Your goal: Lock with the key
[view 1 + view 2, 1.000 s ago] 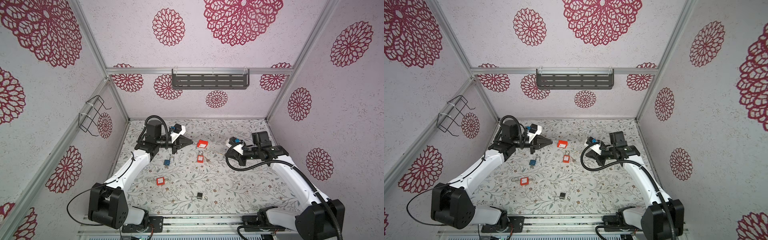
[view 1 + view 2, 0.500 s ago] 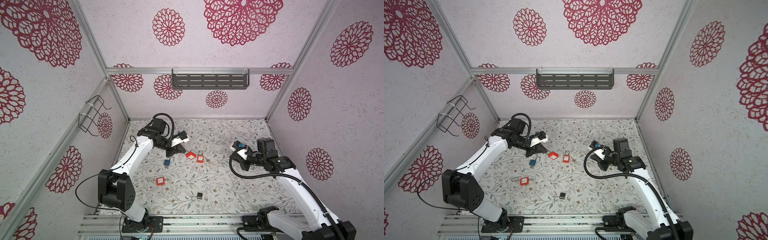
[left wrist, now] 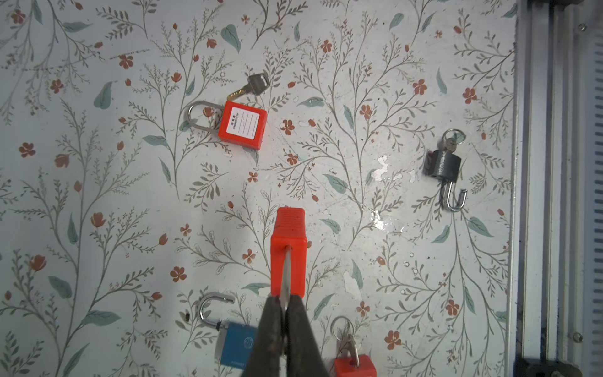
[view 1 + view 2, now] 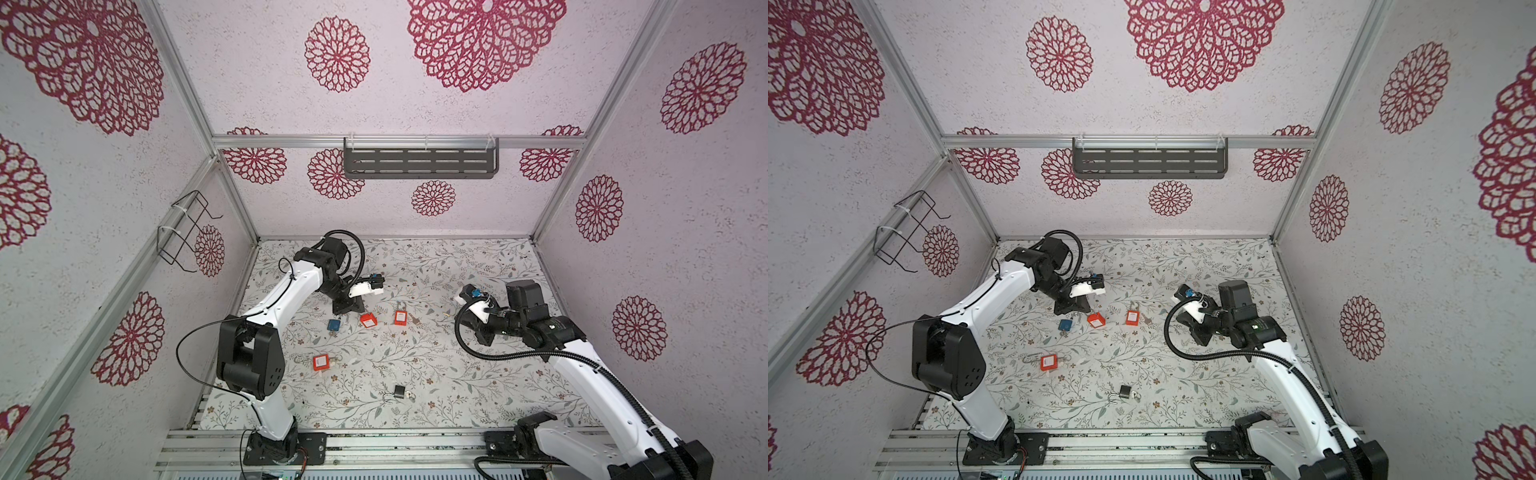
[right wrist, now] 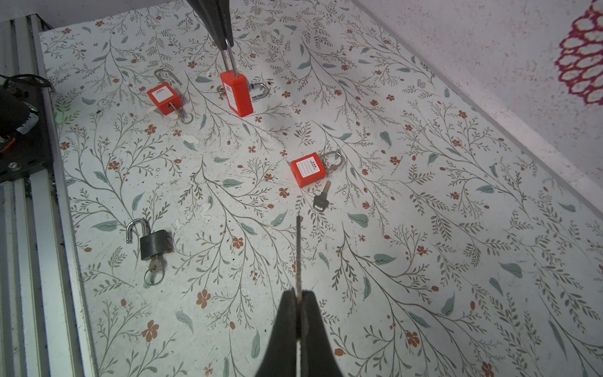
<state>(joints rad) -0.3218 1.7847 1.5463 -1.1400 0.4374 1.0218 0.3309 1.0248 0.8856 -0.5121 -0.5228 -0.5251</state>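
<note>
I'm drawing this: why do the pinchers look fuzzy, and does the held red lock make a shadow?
Left wrist view: the left gripper, too near the lens, blurs; its red padlock looks sharp. Right wrist view: the right gripper blurs likewise around its key; a soft grey shadow lies on the table beside that padlock.

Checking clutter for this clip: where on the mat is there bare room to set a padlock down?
Bare: mat along the back wall, and right of the black padlock. Crowded: from the blue padlock to the loose key.
</note>
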